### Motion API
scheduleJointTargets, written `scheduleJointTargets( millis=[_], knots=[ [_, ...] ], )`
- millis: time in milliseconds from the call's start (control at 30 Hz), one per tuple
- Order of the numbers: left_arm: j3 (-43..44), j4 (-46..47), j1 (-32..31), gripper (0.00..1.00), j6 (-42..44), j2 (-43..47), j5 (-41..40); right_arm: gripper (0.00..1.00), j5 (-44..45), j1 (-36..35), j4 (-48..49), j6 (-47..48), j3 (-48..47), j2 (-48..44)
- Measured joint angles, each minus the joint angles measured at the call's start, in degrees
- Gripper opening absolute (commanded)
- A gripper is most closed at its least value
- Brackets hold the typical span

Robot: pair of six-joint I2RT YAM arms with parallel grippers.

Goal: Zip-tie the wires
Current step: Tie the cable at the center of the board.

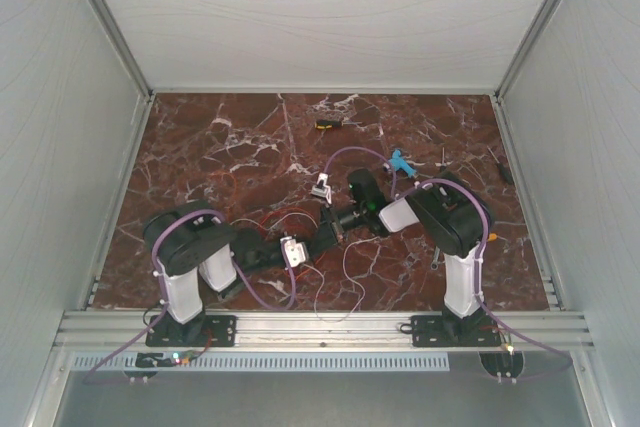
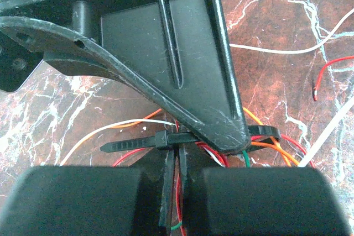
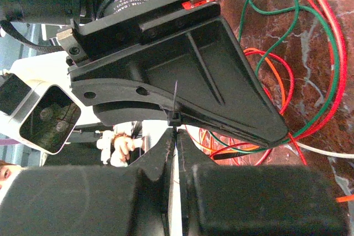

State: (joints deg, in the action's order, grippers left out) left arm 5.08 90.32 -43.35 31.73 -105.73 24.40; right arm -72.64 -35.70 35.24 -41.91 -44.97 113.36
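Both arms meet over the wires mid desk

Left tool, in from 8 o'clock, is clamped on the black zip tie looped round the wires. Right tool, from 3 o'clock, is squeezed together at the tie; can't tell if it grips.

Wires: hair-thin red, orange, white and green strands, gathered mid-desk and fanning outward in loose loops. Black zip tie: lies across the gathered bundle, ribbed tail pointing left.
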Motion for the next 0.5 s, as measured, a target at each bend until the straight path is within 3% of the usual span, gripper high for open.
scheduleJointTargets(
  millis=[500],
  knots=[
    [-0.22, -0.13, -1.25, 0.0, 3.02, 0.0, -2.84, 0.0, 1.88, 1.16, 0.55, -4.55, -0.2, 0.0]
  ],
)
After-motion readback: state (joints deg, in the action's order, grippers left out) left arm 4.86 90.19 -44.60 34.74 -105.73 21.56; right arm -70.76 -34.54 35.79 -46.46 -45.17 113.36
